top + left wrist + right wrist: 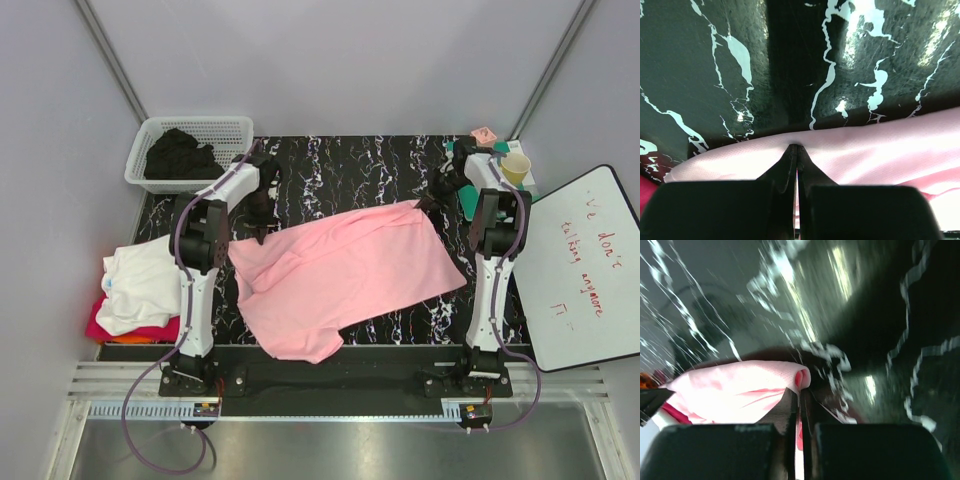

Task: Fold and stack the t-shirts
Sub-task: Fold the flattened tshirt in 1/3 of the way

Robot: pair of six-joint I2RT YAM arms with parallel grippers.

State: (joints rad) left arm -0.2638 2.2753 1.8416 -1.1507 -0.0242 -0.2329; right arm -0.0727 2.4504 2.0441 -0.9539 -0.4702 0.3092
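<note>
Your pink shirt point(345, 275) lies spread out in the middle of the black table point(340, 165). Your left claw point(796, 148) is pressed together and sits over the far left edge of the pink shirt. Your right claw point(799, 394) is pressed together too. It pinches the far right corner, where the cloth folds over its tips. At the left side of the table sits a pile with a white shirt point(140, 280) on top. The basket point(195, 125) at the far left corner holds black shirts point(180, 158).
</note>
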